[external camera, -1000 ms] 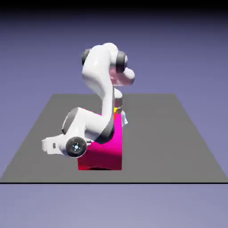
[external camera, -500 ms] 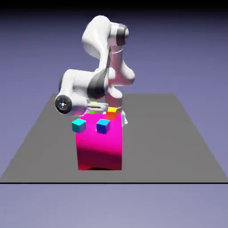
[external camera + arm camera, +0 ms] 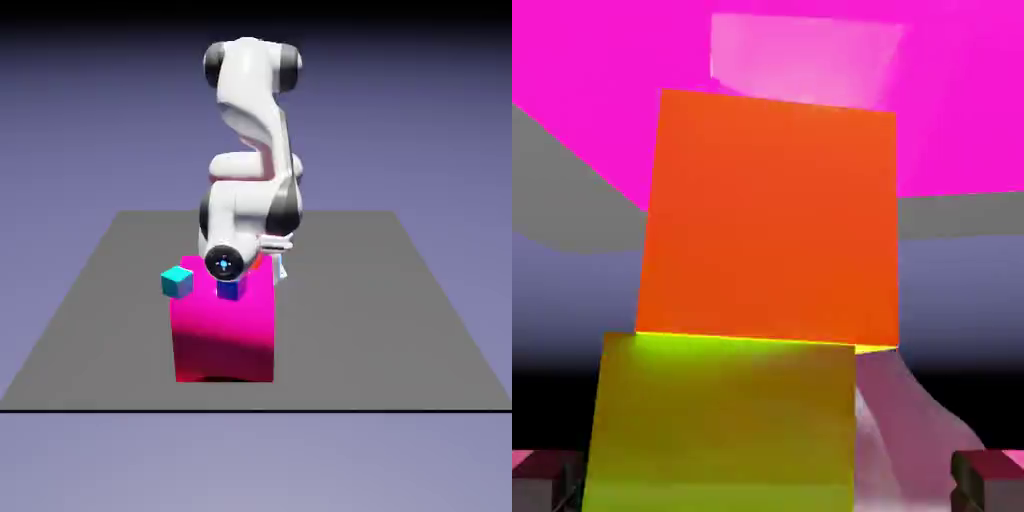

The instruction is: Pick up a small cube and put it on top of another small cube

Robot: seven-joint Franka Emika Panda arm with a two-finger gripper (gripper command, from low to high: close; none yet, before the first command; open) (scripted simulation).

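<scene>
The hand view is filled by the small lime cube, low between my finger tips, with an orange cube just past it and edge to edge with it. My gripper is open. Its left finger tip sits by the lime cube's side, and the right finger tip stands well clear of it. Behind both cubes is the big magenta block. In the exterior view the arm's wrist hangs over the magenta block and hides the lime cube and the orange cube.
A cyan cube sits at the magenta block's top left edge in the exterior view. A blue cube peeks out just under the wrist. The grey table spreads around the block. The arm's upper links tower behind it.
The arm swung up from low at the exterior view's left and across to the right. Its wrist now covers the orange cube and part of the blue cube, which showed half a second ago.
</scene>
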